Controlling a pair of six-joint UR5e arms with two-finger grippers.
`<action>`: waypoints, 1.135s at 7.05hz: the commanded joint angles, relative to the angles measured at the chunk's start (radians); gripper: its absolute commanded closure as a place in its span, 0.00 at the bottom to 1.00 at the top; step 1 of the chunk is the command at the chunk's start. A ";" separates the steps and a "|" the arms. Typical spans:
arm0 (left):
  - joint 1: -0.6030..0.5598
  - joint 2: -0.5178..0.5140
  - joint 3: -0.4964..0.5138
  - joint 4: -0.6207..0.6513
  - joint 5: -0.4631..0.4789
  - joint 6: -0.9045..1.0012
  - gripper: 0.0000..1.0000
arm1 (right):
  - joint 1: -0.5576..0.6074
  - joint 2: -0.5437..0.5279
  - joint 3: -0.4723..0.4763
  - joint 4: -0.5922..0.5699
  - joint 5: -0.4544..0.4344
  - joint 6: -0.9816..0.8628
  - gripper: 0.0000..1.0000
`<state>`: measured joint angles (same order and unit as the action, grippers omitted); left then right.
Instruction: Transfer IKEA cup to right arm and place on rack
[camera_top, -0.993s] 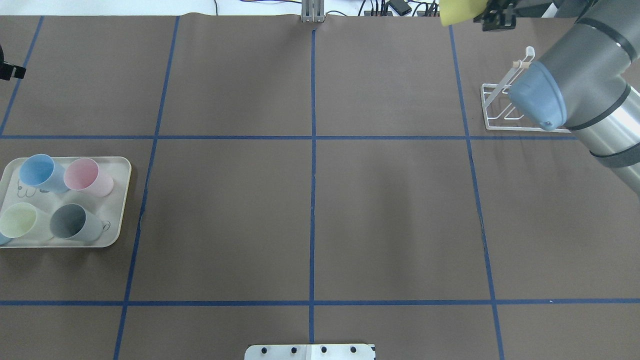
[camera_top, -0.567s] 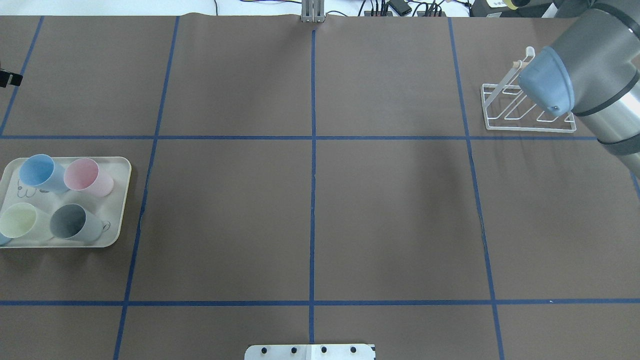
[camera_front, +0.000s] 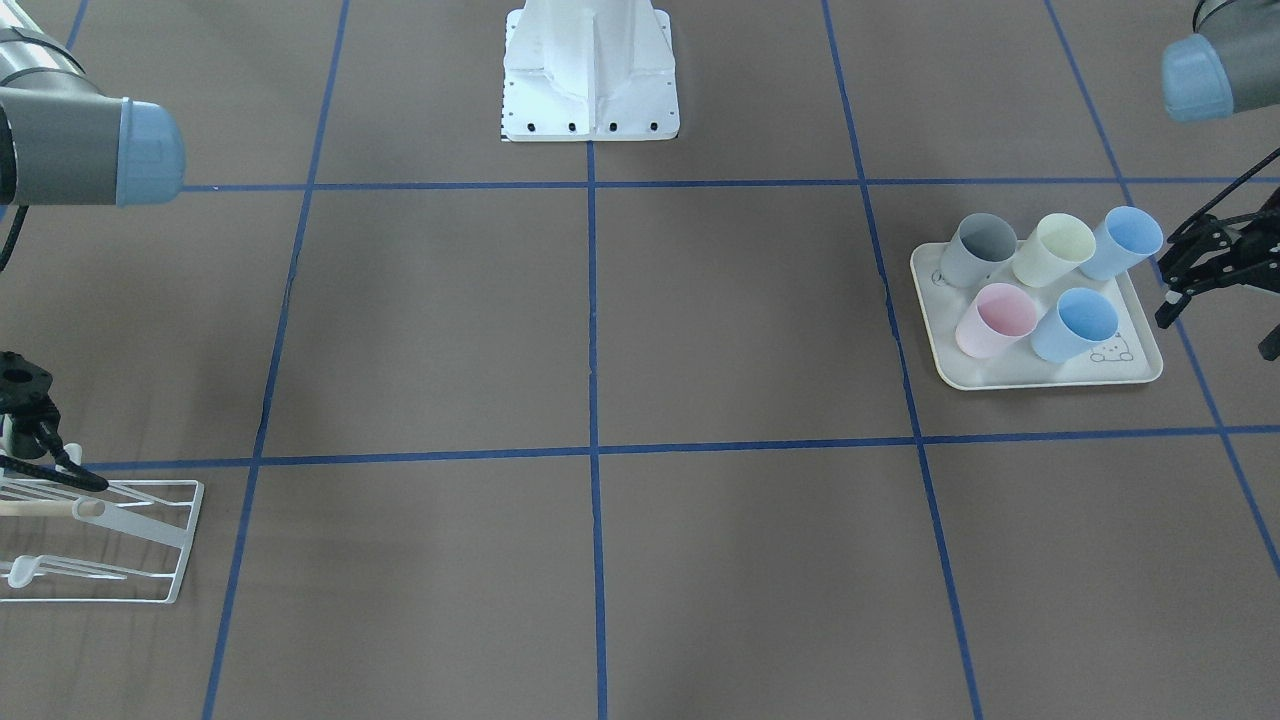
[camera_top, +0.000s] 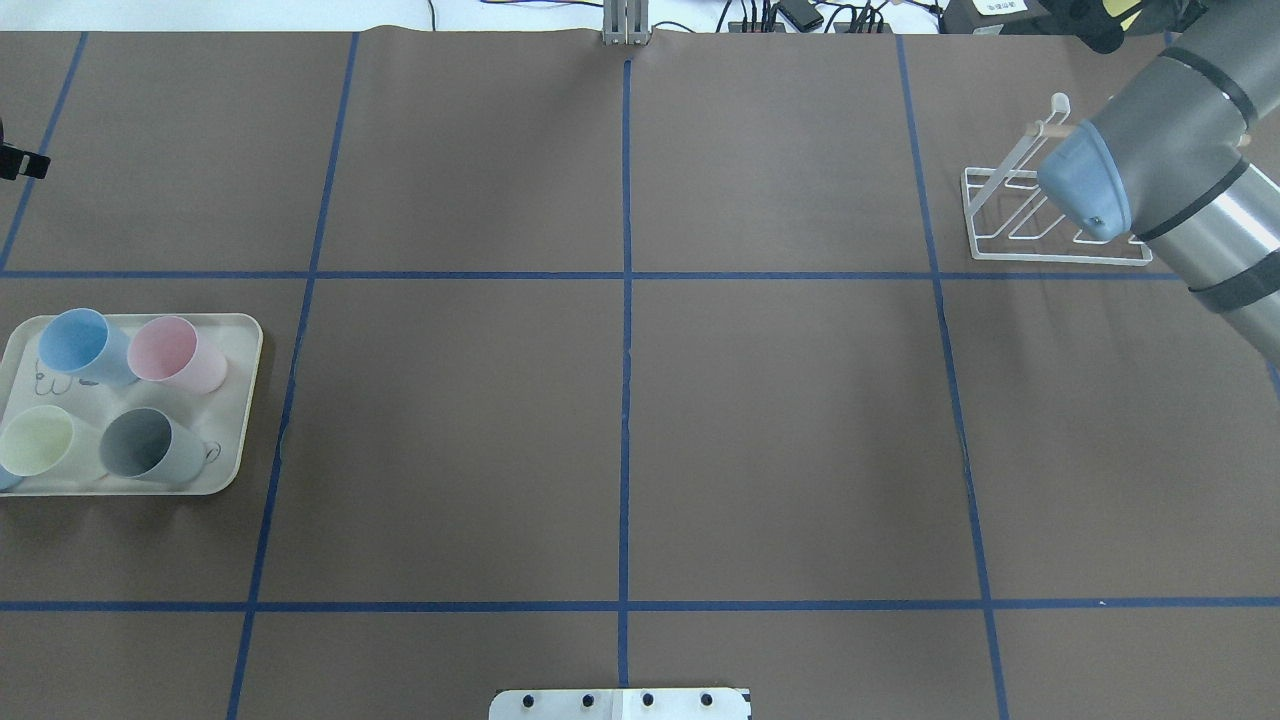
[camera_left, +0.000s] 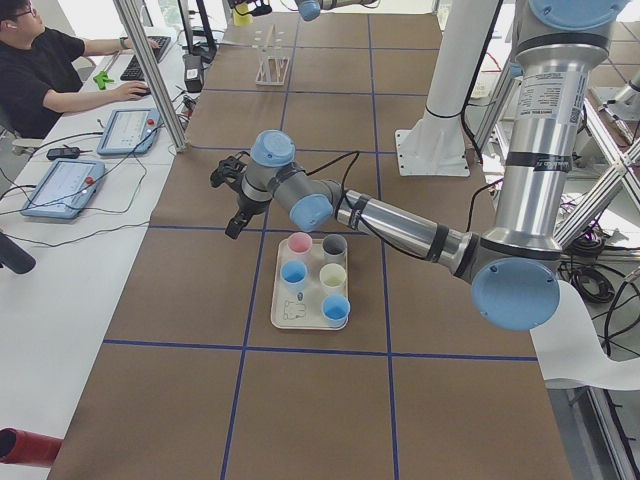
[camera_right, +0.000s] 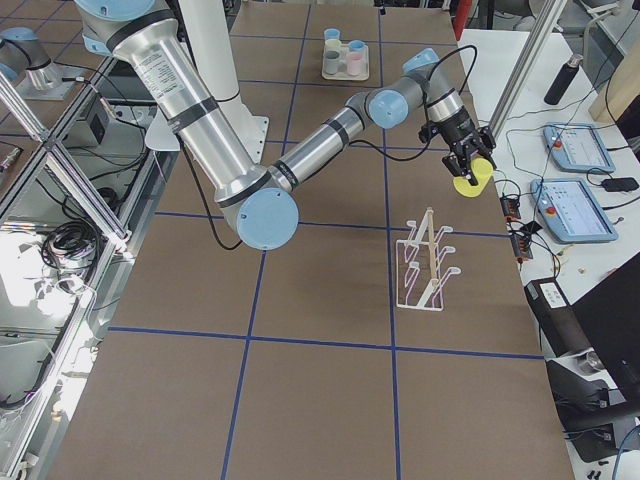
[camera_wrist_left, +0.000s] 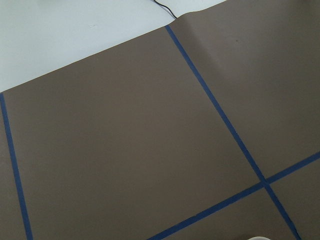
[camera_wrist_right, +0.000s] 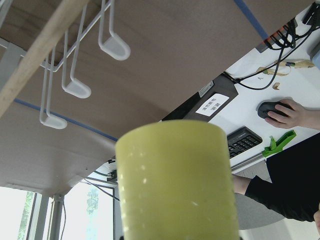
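The IKEA cup (camera_wrist_right: 175, 185) is yellow-green and fills the lower middle of the right wrist view. My right gripper (camera_right: 462, 160) is shut on this cup (camera_right: 472, 178), holding it in the air beyond the rack, over the table's far edge. The white wire rack (camera_right: 425, 262) stands bare on the table. Its prongs (camera_wrist_right: 77, 87) and wooden rod (camera_wrist_right: 40, 47) show above and left of the cup. In the overhead view my right arm's elbow covers part of the rack (camera_top: 1000, 215). My left gripper (camera_front: 1218, 325) hangs open and holds nothing, beside the tray.
A cream tray (camera_top: 245, 400) at the table's left side carries several pastel cups. A person sits at a desk with tablets (camera_left: 70, 185) past the far edge. A keyboard and a hand on a mouse (camera_wrist_right: 280, 110) show behind the cup.
The yellow-green cup has moved right along the far edge and is now nearly hidden behind the right arm in the overhead view. The right elbow has shifted. The left gripper has barely moved.
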<state>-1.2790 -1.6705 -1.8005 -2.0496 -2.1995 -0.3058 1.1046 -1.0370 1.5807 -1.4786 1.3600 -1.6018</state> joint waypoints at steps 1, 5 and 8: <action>0.001 0.000 0.000 -0.004 0.000 -0.015 0.00 | 0.000 -0.083 -0.115 0.266 -0.010 -0.004 0.69; 0.001 -0.002 0.003 -0.008 0.000 -0.016 0.00 | -0.031 -0.115 -0.133 0.279 -0.007 0.008 0.65; 0.001 0.000 0.001 -0.008 0.000 -0.018 0.00 | -0.045 -0.127 -0.116 0.270 -0.002 -0.001 0.61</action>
<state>-1.2778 -1.6717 -1.7981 -2.0570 -2.1997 -0.3235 1.0628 -1.1603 1.4544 -1.2028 1.3540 -1.5969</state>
